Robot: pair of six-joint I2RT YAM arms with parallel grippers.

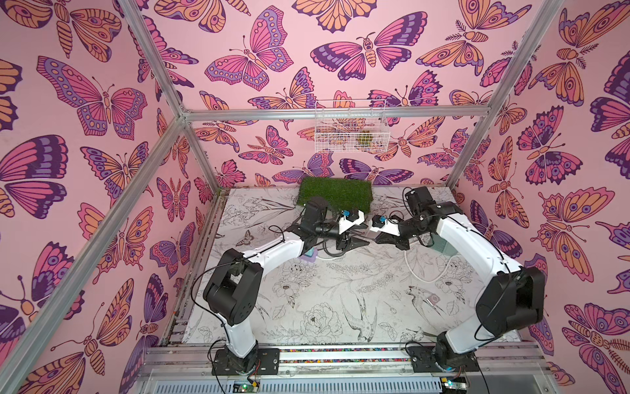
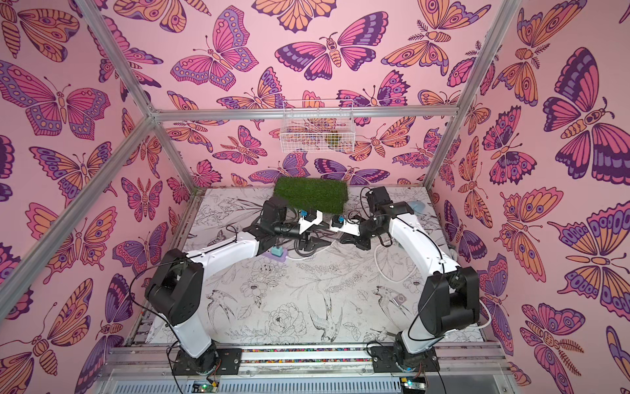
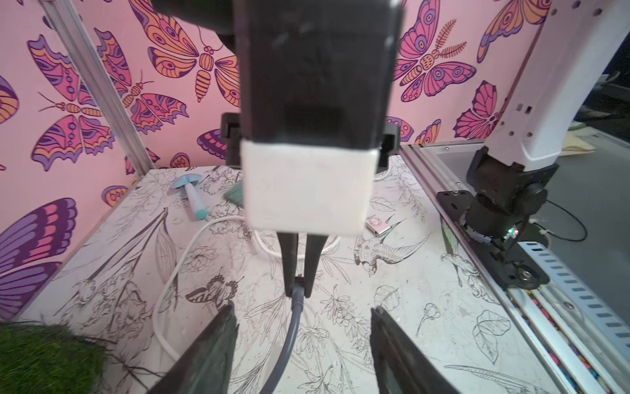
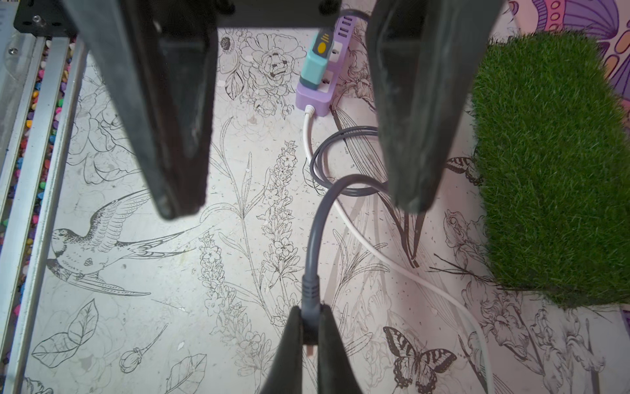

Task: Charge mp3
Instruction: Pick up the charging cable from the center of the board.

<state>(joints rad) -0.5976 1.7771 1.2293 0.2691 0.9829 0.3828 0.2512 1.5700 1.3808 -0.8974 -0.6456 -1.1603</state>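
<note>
While the two arms meet nose to nose over the far middle of the surface (image 1: 324, 307), the right gripper (image 4: 308, 341) has its fingers clamped on the plug end of the grey cable (image 4: 315, 238), the small metal tip poking out behind the pinch; it looks held up that way so the other arm can take it. Left gripper (image 3: 301, 341) faces it with fingers apart, one either side of the cable, neither visibly touching it: judged a handover or regrasp in hand, not yet closed. Grey cable loops back toward the purple power strip (image 4: 318, 85) at the left-centre of the surface, where a teal adapter (image 4: 315, 64) sits plugged in; whether the cable ends in that adapter cannot be told. A white cord (image 4: 392, 259) leaves the strip and runs right across the surface. The mp3 player (image 3: 377, 226), a small pinkish-silver slab, lies flat on the surface toward the near right, well apart from both grippers and untouched, no cable in it. So charging is judged barely begun: the plug has still to reach the player. Grass mat (image 1: 335, 194) at the far edge, just beside the grippers; a pale blue mushroom-shaped toy (image 3: 192, 196) lies on its side at the far right. Risk: the slack loop snagging as the plug travels.
</note>
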